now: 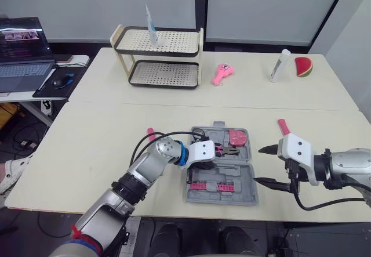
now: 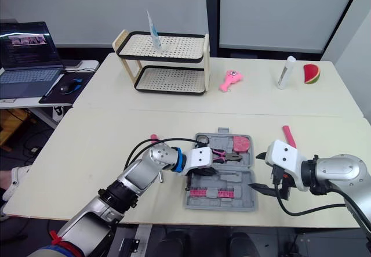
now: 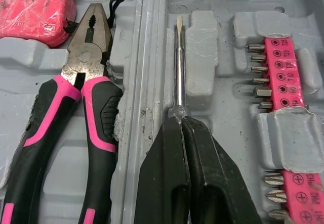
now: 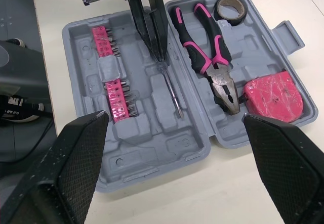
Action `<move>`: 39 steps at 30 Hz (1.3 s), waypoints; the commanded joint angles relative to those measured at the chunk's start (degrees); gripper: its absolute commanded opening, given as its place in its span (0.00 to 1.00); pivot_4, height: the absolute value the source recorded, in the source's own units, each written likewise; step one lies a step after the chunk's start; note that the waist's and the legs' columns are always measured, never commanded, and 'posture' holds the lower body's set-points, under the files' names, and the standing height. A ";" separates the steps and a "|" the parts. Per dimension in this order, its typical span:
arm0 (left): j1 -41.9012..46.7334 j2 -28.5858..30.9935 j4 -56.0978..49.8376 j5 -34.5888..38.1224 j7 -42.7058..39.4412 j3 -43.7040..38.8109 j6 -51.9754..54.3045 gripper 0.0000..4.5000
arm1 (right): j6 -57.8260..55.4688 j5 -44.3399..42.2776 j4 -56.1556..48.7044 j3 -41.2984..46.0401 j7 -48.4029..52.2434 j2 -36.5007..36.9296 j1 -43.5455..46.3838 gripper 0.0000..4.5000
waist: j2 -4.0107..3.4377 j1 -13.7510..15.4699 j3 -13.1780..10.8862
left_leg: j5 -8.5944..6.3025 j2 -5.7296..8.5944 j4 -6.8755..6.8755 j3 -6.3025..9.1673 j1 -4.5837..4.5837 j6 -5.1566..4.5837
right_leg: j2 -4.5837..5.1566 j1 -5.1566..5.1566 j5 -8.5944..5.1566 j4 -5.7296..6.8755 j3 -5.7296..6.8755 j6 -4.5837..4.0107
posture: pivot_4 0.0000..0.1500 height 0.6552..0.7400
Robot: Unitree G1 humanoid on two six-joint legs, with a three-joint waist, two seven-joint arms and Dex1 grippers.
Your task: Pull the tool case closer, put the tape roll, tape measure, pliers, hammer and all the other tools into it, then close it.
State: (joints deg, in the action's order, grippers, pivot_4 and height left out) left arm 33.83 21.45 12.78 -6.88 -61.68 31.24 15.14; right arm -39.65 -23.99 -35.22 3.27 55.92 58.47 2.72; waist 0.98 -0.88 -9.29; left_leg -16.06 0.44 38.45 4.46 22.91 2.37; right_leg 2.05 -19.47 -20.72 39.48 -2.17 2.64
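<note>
While the screwdriver is being seated: the left tool is clenched on its near end, and the shaft is laid along a channel in the near half of the tool case.
Right tool: held wide open and empty, just beside the case's right edge and apart from it.
Tool case: set open and flat on the worktop, close to the robot's edge — the lid is not yet shut.
Far half of the case: the pliers, tape measure and tape roll are seated, with the pliers' nose just beside the tape measure.
Risk, seating: if the shaft is released off its channel, it would probably rest on a moulded ridge, and the lid would be kept from closing.
Risk, withdrawal: the pliers lie just across the hinge ridge from the clenched fingers, so they could be knocked out of their recess when the left tool is drawn back.
Risk, case: the case is held by nothing, so it could be pushed along the worktop by a sideways press.
Count, inside: one pliers, one tape measure, one tape roll, one screwdriver, two pink bit strips.
Count, outside: two pink-handled pieces are left on the worktop, one to the left of the case and one to the right — whether either is the hammer cannot be told.
</note>
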 commanded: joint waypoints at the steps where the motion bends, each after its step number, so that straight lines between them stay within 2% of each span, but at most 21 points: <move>1: -1.01 -0.06 2.13 -1.84 0.92 1.10 -0.48 0.01 | 0.64 -0.57 -1.86 1.73 -0.02 0.53 -0.16 1.00 | -0.01 0.03 0.01 | 0.00 0.00 0.00 0.01 -0.03 0.00 | 0.00 0.04 0.00 -0.01 0.00 0.00 | 1.00 0.87; 8: -1.40 -0.39 1.01 -0.98 1.15 -0.15 -0.56 0.01 | 1.25 -0.46 -1.81 2.10 0.01 0.46 -0.46 1.00 | -0.02 0.50 0.02 | -0.01 0.00 0.16 0.06 -0.05 -0.02 | 0.00 0.16 0.00 -0.01 0.00 0.00 | 1.00 0.87; 16: -2.06 2.90 -13.31 7.11 1.00 -10.05 9.22 0.01 | 2.03 -1.37 -1.44 4.10 -2.03 -2.03 0.41 1.00 | -0.01 0.53 0.01 | -0.04 -0.03 0.24 0.09 0.01 -0.08 | -0.02 0.10 0.00 0.07 -0.01 0.01 | 1.00 0.87; 20: -6.23 8.05 -21.51 17.61 1.82 -26.22 14.03 0.01 | 1.65 -2.47 0.17 9.32 -4.87 -4.08 1.70 1.00 | -0.02 0.34 0.01 | -0.04 -0.05 0.25 0.07 0.02 -0.07 | -0.01 0.09 0.00 0.05 -0.02 0.01 | 1.00 0.87; 25: -15.47 13.32 -20.54 23.41 6.54 -43.42 13.14 0.01 | 4.58 -0.82 5.59 19.90 -8.21 -6.19 -1.87 1.00 | -0.05 0.20 0.02 | -0.05 -0.09 0.19 0.10 -0.05 -0.08 | 0.01 0.09 0.00 0.05 -0.02 0.01 | 1.00 0.87; 28: -24.24 11.82 -18.98 25.22 12.04 -54.29 8.44 0.01 | 11.20 3.23 9.42 26.60 -10.29 -9.27 -8.12 1.00 | -0.04 0.93 0.02 | -0.09 -0.01 0.21 0.09 -0.01 -0.13 | 0.13 0.13 0.00 -0.02 0.01 0.01 | 1.00 0.87; 32: -32.62 9.55 -18.08 26.53 17.17 -60.74 5.63 0.01 | 17.38 5.68 13.07 30.75 -10.71 -12.43 -14.66 1.00 | -0.04 0.94 0.02 | -0.17 -0.04 0.21 0.05 -0.02 -0.24 | 0.27 0.15 0.00 -0.09 -0.05 0.01 | 1.00 0.87; 35: -39.30 5.84 -17.64 27.92 20.51 -64.09 4.33 0.13 | 22.09 7.48 17.18 32.21 -10.94 -15.92 -20.55 1.00 | -0.06 0.88 0.04 | -0.17 -0.05 0.21 0.04 -0.11 -0.24 | 0.27 0.19 0.00 -0.01 -0.07 0.01 | 1.00 0.87; 39: -48.57 1.69 -20.92 30.94 20.80 -64.70 4.08 0.41 | 24.17 6.63 18.76 32.73 -11.02 -20.65 -27.18 1.00 | -0.07 0.63 0.12 | -0.18 -0.09 0.01 -0.04 -0.19 -0.24 | 0.27 0.23 -0.01 -0.16 -0.16 0.01 | 1.00 0.87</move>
State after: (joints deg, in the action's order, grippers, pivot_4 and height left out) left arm -13.57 23.29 -4.99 22.39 -41.08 -32.06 20.22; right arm -17.02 -16.74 -15.94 34.24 44.99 37.97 -24.01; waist 0.92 -0.25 -9.17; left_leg -16.24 0.34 38.35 4.39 22.71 2.13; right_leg 2.32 -19.24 -20.73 39.22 -2.36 2.65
